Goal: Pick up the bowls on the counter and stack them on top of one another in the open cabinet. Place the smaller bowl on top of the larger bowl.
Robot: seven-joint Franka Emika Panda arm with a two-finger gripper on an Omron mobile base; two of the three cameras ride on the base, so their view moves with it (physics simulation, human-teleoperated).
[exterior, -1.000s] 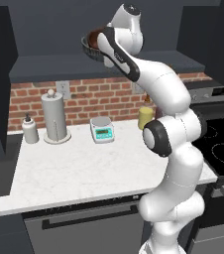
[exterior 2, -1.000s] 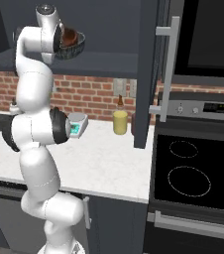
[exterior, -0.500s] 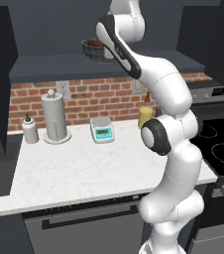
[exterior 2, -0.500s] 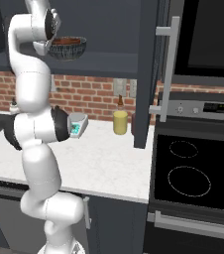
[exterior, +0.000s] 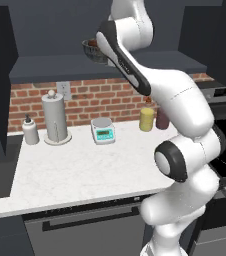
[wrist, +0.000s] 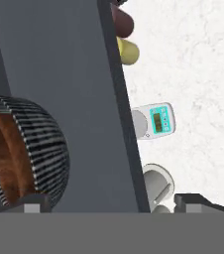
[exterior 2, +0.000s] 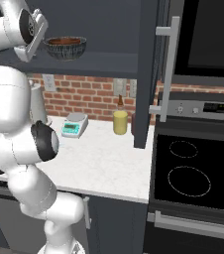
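The larger grey ribbed bowl [exterior 2: 67, 51] stands on the shelf of the open cabinet [exterior 2: 91, 63]. The smaller reddish-brown bowl [exterior 2: 64, 41] sits nested inside it. In the hand view the grey bowl [wrist: 47, 144] lies at the left on the dark shelf [wrist: 74, 74], with the brown bowl [wrist: 7, 154] in it. My gripper [wrist: 109, 203] is open, its tips wide apart, holding nothing and clear of the bowls. My white hand [exterior 2: 33, 31] hangs just left of the stack. From the left base view the stack [exterior: 92, 50] is partly hidden behind my arm.
On the white counter [exterior: 85, 170] stand a paper towel roll [exterior: 55, 117], a soap bottle [exterior: 30, 131], a small scale [exterior: 103, 131], a yellow jar [exterior: 146, 119] and a dark red bottle [exterior: 162, 119]. The cabinet's side panel [exterior 2: 146, 74] hangs to the right, beside the black stovetop [exterior 2: 188, 168].
My hand, which was at the bowls on the shelf, has pulled back to the left. The grey bowl stays where it was on the shelf, and the brown bowl has settled down flat inside it.
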